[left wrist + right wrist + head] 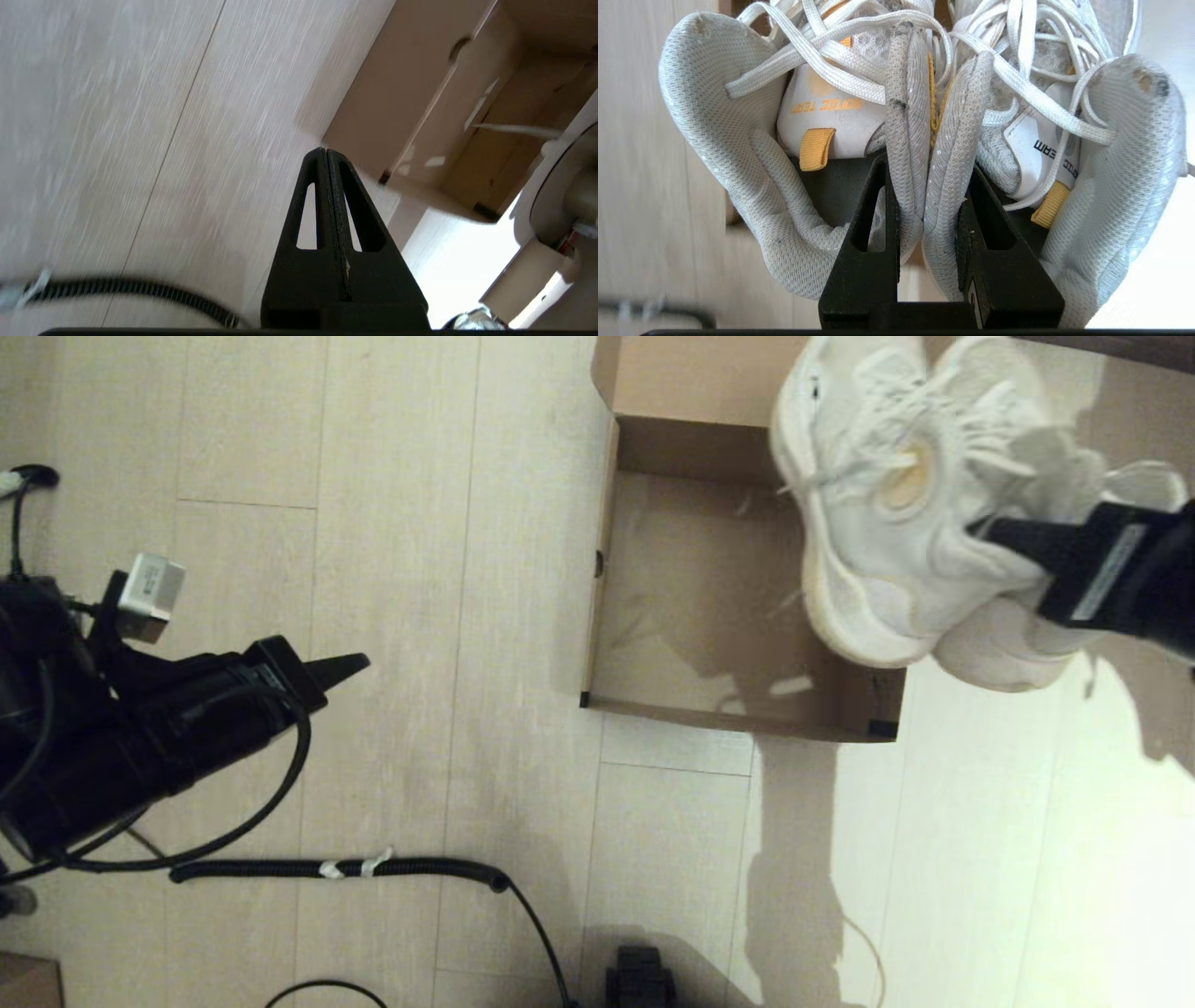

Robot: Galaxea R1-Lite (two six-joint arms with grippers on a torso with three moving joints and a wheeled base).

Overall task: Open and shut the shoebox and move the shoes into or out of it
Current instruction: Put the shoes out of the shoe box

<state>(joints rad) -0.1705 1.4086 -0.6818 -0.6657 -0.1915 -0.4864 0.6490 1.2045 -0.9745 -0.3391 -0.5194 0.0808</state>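
The brown shoebox stands open on the floor with its lid flap folded back at the far side; its inside is bare. Both white mesh shoes hang in the air over the box's right edge. My right gripper is shut on the shoes, pinching the two inner collar walls together between its fingers. Laces dangle loose. My left gripper is shut and holds nothing, low over the floor left of the shoebox.
A black corrugated cable runs across the wooden floor near me. A small brown box corner shows at the lower left edge. A dark object sits at the bottom middle. Bright sunlight falls on the floor at right.
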